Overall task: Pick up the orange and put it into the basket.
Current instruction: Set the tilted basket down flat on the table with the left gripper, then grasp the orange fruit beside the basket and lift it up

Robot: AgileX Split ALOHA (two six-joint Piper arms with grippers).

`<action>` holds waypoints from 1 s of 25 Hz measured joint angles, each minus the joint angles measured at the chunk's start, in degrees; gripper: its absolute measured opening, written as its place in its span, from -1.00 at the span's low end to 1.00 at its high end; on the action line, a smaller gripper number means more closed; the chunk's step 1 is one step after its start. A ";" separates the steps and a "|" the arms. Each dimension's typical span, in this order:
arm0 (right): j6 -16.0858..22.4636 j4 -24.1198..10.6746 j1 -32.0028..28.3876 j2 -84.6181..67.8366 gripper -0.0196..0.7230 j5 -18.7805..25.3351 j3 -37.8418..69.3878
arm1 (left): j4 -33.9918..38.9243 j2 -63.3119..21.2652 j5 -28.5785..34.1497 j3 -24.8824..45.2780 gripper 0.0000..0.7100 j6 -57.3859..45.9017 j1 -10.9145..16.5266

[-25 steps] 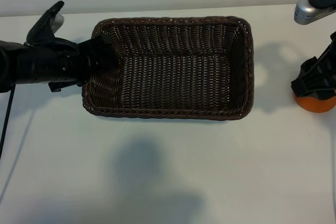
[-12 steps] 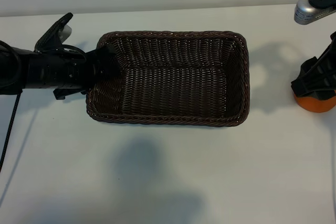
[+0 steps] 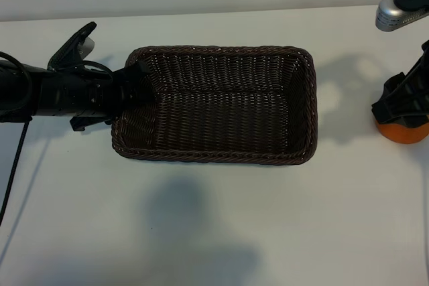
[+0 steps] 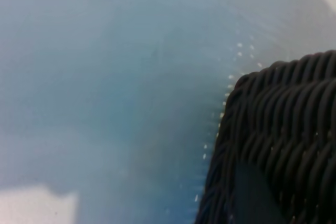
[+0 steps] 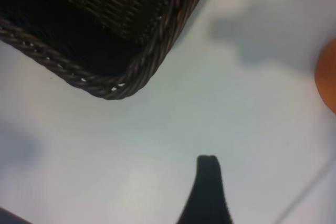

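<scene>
- Left arm (image 3: 47, 92) reaching in low from the exterior view's left edge, stretched roughly level toward the middle, wrist tipped downward.
- Left gripper (image 3: 137, 80) at the arm's tip, jaws partly spread and clamped on a wicker rim, one dark finger (image 4: 252, 195) showing in the left wrist view.
- Right arm (image 3: 405, 95) at the exterior view's right edge, wrist pointing steeply down.
- Right gripper (image 3: 402, 120) jaws held wide, one dark fingertip (image 5: 209, 174) visible in the right wrist view, touching nothing there.
</scene>
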 joint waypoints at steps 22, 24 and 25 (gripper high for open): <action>0.00 0.00 0.00 0.00 0.56 0.00 0.00 | -1.33 0.00 2.28 -0.12 0.75 -0.96 0.00; 0.00 0.00 0.00 0.00 0.56 0.00 0.00 | -1.33 0.00 2.44 -0.12 0.81 -0.96 0.00; 0.00 0.00 0.00 0.00 0.56 0.00 0.00 | -1.33 0.00 2.68 -0.12 0.81 -0.96 0.00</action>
